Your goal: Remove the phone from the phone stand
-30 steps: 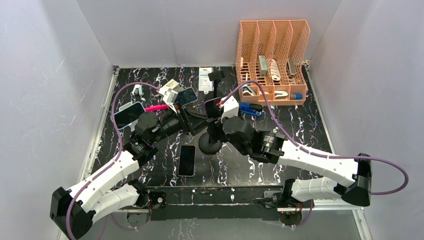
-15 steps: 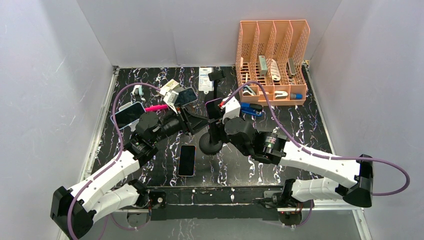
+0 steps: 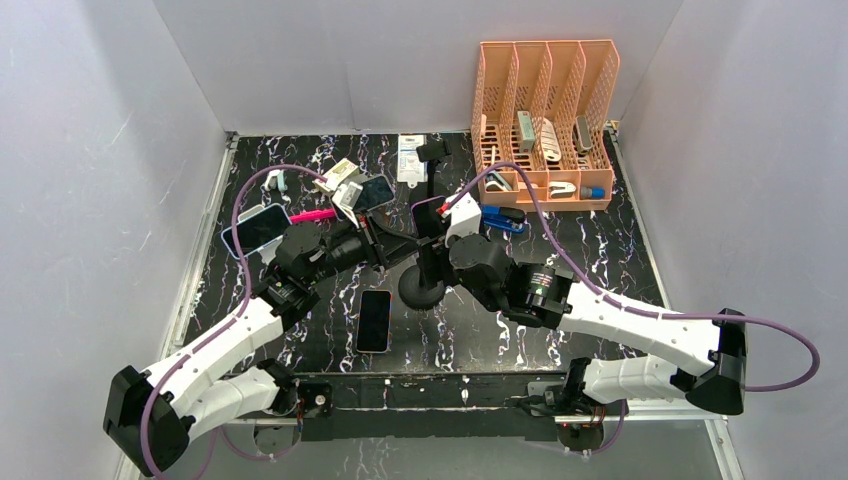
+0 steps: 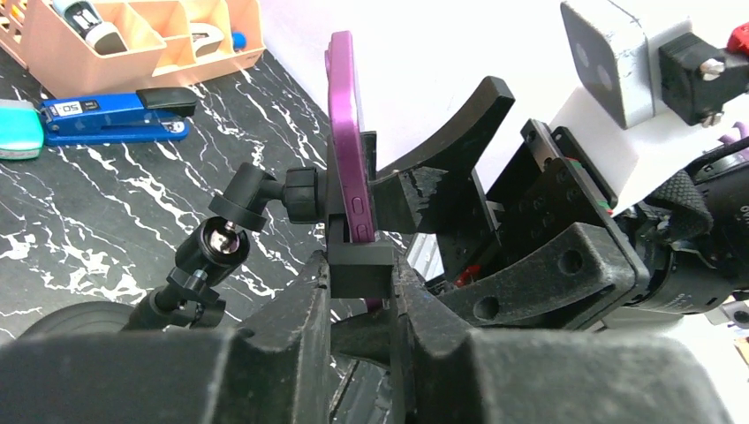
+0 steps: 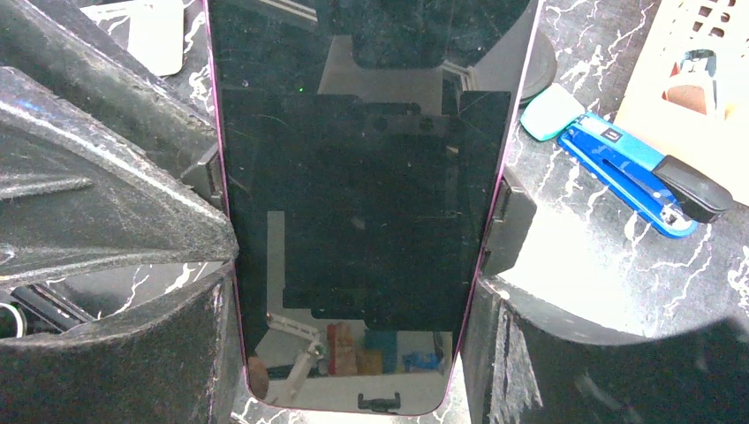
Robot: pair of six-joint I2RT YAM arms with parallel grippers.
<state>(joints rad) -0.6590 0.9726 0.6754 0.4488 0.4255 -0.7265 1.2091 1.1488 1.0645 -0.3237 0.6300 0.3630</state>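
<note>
The phone (image 5: pixel 353 177), dark-screened in a purple case, stands upright in the clamp of the black phone stand (image 3: pixel 420 290). In the left wrist view the phone (image 4: pixel 346 132) shows edge-on. My right gripper (image 5: pixel 353 353) is shut on the phone, with its fingers (image 5: pixel 159 353) pressed against the two long edges just below the clamp's side arms (image 5: pixel 512 212). My left gripper (image 4: pixel 362 283) is shut on the stand's black clamp block (image 4: pixel 362 261), below the phone. Both grippers meet above the stand's round base in the top view.
A blue stapler (image 3: pixel 500 218) lies just right of the stand, in front of the orange organizer (image 3: pixel 545 110). A black phone (image 3: pixel 374 320) lies flat near the front. Two more phones (image 3: pixel 258 228) (image 3: pixel 372 192), a pink marker (image 3: pixel 312 215) and a white packet (image 3: pixel 411 158) lie at the left and back.
My left gripper's jaws have closed onto the stand's clamp block and the left arm has edged right. The right gripper has kept its hold on the phone.
</note>
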